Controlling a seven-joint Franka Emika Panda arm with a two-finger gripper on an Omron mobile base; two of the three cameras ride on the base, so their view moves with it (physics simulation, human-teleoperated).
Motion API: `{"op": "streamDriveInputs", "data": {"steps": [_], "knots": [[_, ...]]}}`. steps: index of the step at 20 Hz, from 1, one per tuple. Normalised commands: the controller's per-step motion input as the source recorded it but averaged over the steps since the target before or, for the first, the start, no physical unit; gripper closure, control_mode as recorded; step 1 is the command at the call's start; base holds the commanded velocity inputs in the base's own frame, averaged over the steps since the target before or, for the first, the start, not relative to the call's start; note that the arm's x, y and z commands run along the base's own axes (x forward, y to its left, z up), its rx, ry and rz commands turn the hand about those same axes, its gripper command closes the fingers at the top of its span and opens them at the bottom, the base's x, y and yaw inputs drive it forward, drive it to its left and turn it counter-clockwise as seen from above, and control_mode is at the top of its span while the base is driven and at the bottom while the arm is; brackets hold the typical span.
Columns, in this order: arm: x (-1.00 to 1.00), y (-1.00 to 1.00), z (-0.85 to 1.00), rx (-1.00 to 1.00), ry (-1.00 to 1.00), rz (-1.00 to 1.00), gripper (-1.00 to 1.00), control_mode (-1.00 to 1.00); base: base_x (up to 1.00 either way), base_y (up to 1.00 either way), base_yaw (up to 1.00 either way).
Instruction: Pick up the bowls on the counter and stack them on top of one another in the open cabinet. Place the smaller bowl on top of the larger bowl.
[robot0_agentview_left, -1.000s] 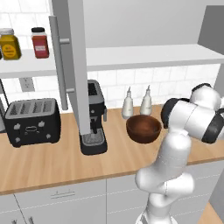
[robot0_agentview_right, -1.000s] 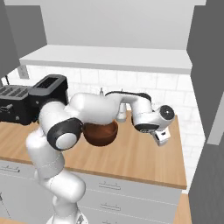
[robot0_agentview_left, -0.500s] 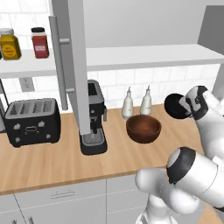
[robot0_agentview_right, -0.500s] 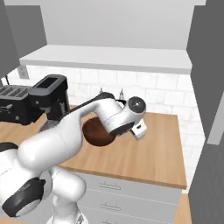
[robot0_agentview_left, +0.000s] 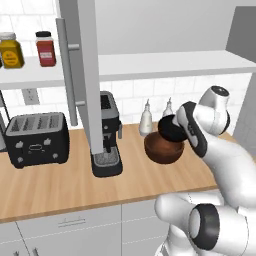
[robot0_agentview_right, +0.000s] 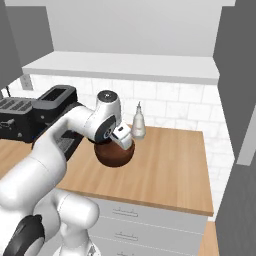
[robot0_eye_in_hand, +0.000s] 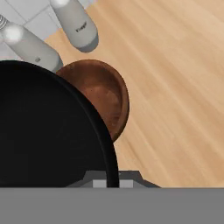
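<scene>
**Small black bowl held above the brown one, shelf not yet reached**

Going from left to right in the left base view, two jars stood on the white shelf board at the far left, one yellow and one red. Below them one black toaster sat on the long light-brown wood-grain counter. The tall grey cabinet door with its bar handle hung in front of one black coffee machine. Two white bottles stood against the tiled wall. Right of them came the two bowls: the wide dark reddish-brown wooden bowl resting on the counter, and the small round black bowl held off the counter by the two-finger gripper.

In the hand view the rim of the black bowl ran between the gripper's tips, so the gripper was closed on that rim. The black bowl hung just above the brown bowl's near right edge.

The relation that mattered was height: the white shelf of the open cabinet lay well above the gripper and ran to either side. Neither bowl was on it. Since the smaller bowl belongs on top, I judged the order awkward, as the brown bowl was not yet shelved.
</scene>
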Motion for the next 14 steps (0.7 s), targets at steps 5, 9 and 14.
{"op": "streamDriveInputs", "data": {"steps": [5,9,14], "knots": [[0.07,0.21,-0.31,0.0,0.04,0.11,1.0,-1.0,0.0,0.0,0.0],[0.43,-0.06,-0.3,-0.03,0.0,0.01,1.0,-1.0,0.0,0.0,0.0],[0.51,-0.03,-0.04,0.0,0.04,0.0,1.0,-1.0,0.0,0.0,0.0]]}}
